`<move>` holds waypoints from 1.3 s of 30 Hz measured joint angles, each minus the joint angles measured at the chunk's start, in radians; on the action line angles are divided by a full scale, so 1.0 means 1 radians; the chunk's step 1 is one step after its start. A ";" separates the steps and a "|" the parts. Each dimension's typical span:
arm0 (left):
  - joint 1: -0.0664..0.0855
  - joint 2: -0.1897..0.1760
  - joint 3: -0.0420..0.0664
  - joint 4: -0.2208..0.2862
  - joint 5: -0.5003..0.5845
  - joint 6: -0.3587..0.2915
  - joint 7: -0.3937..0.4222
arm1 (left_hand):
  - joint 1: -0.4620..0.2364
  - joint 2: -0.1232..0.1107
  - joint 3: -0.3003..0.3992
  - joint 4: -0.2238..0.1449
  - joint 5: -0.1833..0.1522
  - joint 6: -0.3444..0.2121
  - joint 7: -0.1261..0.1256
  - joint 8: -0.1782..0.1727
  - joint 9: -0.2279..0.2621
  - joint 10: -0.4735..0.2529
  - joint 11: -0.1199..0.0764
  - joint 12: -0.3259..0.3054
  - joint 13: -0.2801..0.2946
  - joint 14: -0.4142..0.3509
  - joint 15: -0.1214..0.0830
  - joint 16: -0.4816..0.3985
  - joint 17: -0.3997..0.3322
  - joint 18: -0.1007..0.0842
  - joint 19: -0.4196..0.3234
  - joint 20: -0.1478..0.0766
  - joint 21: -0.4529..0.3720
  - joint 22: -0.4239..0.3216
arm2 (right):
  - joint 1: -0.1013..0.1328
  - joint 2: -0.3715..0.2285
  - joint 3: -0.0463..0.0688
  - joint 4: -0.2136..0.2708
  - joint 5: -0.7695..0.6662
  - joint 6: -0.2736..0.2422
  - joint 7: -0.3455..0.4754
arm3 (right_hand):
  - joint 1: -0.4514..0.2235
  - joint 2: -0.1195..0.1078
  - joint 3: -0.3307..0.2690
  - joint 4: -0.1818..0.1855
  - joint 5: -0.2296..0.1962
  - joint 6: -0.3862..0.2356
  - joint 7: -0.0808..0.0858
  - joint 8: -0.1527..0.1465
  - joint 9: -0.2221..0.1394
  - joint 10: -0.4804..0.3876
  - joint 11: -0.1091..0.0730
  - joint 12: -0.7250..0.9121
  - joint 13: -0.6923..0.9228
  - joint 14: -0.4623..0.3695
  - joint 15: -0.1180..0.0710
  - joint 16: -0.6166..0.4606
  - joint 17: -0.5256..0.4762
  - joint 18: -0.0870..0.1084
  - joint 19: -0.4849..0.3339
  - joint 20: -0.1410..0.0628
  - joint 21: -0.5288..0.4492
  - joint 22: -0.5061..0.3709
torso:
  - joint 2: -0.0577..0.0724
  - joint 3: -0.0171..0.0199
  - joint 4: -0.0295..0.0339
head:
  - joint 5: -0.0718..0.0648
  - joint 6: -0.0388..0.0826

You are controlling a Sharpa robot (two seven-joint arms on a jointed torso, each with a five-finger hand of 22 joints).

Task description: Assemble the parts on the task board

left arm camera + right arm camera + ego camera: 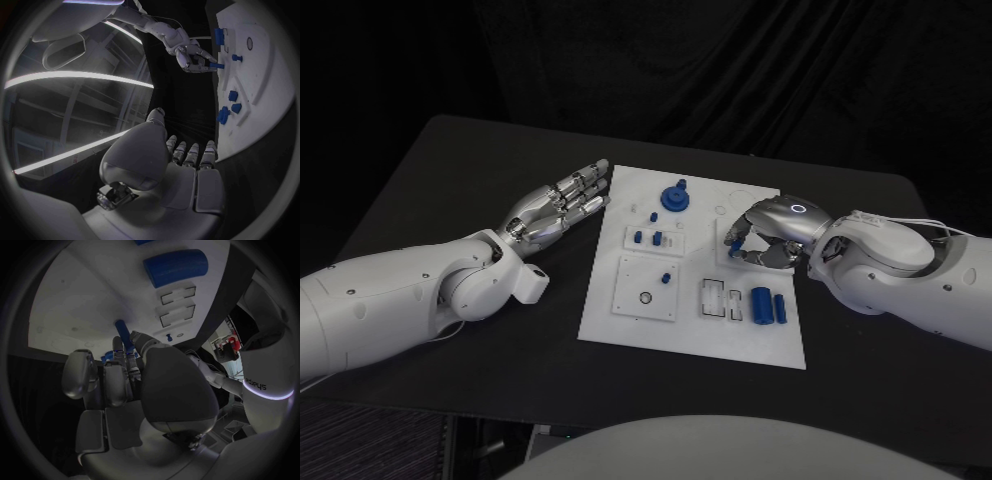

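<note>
Task board (697,320): white plate mid-desk, lying flat on the black desk (430,180). Using the board as the landmark: right hand (769,235) is over its right-hand edge, about mid-length, fingers curled in and pinching a thin blue peg (123,335); right wrist view shows the peg sticking out past the fingertips (128,347) toward the white surface, and I can't tell whether its tip touches. Left wrist view shows the same pinch from across the board, blue bit at the fingertips just off the board's edge. On the board: blue round geared part (676,197) near the far end; two small blue pegs (648,238) standing on a raised white block left of centre; another small blue peg (666,278) on the square block nearer the robot, beside a dark ring (645,298); two blue cylinders (769,304) lying side by side at the near right, just beside two rectangular slots (723,299). Left hand (560,210) is off the board, just beside its left edge near the far corner, hovering over the desk, palm flat, fingers straight and spread a little, holding nothing. Only legible writing: "sharpa" on the robot's white body (265,365) in the right wrist view. No labels readable on the board or parts.
</note>
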 measured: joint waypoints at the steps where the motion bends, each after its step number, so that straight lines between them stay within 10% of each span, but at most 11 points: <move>1: 0.000 0.000 0.000 0.000 0.000 0.000 0.000 | 0.000 0.000 0.000 0.000 0.000 0.000 0.000 0.000 0.000 0.000 0.000 0.000 0.000 0.000 0.000 0.000 0.000 0.000 0.001 0.001 0.000 0.000 | 0.003 -0.001 0.000 0.004 0.000 -0.002 0.000 | 0.000 0.000 0.000 0.000 0.000 0.000 0.000 0.000 0.000 0.000 0.000 0.000 0.000 0.000 0.000 0.000 0.000 0.000 0.000 0.000 0.000 0.000 | 0.000 0.0000 0.0000 | 0.000 0.000; 22: -0.001 0.007 0.000 -0.006 0.000 0.002 -0.002 | 0.000 0.000 0.000 0.000 0.000 -0.006 0.006 0.000 0.000 -0.002 0.002 0.000 0.000 0.000 0.000 0.000 0.001 0.000 -0.003 0.004 0.000 -0.001 | 0.061 0.036 0.000 0.130 0.005 -0.021 0.007 | 0.000 0.000 0.007 -0.001 0.000 0.004 0.004 0.000 0.002 0.013 0.002 -0.005 -0.003 0.000 0.000 0.000 0.001 0.000 0.000 0.000 0.000 0.000 | 0.000 -0.0002 0.0006 | -0.003 0.000; 39: -0.003 0.018 0.000 -0.012 0.000 -0.003 0.001 | 0.000 0.000 0.000 -0.006 0.000 -0.070 0.009 -0.004 -0.008 -0.003 -0.011 0.000 0.000 0.004 -0.004 0.000 0.001 0.000 -0.003 -0.014 0.000 -0.005 | -0.005 0.244 0.000 0.039 0.002 -0.002 0.082 | 0.010 -0.001 0.017 -0.011 -0.001 0.004 0.004 0.000 0.002 0.015 0.004 -0.018 -0.005 0.000 0.000 0.000 0.001 0.000 0.000 0.000 0.000 0.000 | 0.000 -0.0003 0.0021 | -0.013 0.000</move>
